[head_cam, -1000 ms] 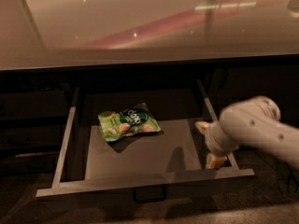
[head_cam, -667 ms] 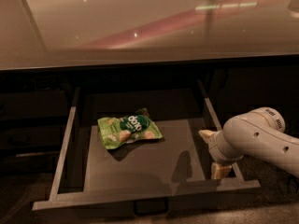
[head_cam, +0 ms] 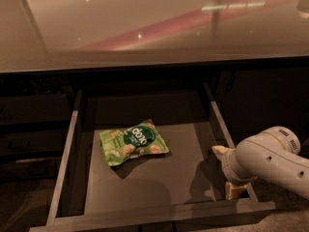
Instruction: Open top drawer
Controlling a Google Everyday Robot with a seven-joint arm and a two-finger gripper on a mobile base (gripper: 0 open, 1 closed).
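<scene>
top drawer (head_cam: 179, 174) sits under the worktop (head_cam: 145, 28), standing well out. The full grey tray and both pale side rails are exposed, and the front edge runs along the bottom of the camera view. By my read the opening is done or nearly so. The gripper (head_cam: 227, 170) is low at the right, by the right rail near the front corner. Its fingers (head_cam: 219, 151) are apart, with one pale tip up by the rail and the other lower, close to the front. I can't tell if either tip touches the rail, and nothing is clamped between them. Handling guess: rigid box on slides, so it should run straight with low, steady force and nothing to deform. Load is trivial, just a green snack bag (head_cam: 134, 141) lying flat mid-tray, left of centre, well apart from the gripper. The front pull isn't in view from here. The best holds are that pull or the front lip near the centre. Pulling at one rail or corner risks racking the slides. The smooth front could let a tip slip, so hooking beats pinching.
</scene>
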